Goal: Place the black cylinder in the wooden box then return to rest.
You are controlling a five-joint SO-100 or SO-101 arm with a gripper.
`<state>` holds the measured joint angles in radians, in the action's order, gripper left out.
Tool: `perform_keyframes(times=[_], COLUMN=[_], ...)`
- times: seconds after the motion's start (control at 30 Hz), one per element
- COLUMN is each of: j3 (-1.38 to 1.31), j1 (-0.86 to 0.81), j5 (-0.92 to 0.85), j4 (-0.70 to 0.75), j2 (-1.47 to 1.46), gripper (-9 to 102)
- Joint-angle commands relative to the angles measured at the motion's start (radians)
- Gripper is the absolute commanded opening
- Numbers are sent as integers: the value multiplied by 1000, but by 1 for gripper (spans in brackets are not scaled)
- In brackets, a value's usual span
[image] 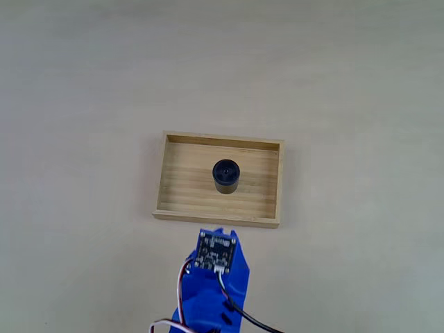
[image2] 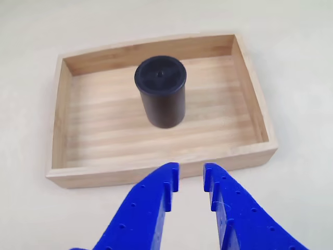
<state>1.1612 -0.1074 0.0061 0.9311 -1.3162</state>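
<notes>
The black cylinder stands upright near the middle of the wooden box on the pale desk, while the blue end effector hangs just outside the box's near wall, fingers slightly parted and empty.

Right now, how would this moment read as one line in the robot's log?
black cylinder: upright inside wooden box | end effector: open, empty, outside box's near wall | placing: done

Plain pale beige tabletop w/ even, soft light, faint shadows.
</notes>
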Motion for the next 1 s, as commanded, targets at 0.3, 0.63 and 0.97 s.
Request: perform_keyframes(times=[0.3, 0.63, 0.97], j3=[184, 333, 428], j1=[38, 48, 67], j5=[-23, -109, -109], j4=[144, 216, 347], j2=[-284, -394, -405], gripper=[0, 0, 0])
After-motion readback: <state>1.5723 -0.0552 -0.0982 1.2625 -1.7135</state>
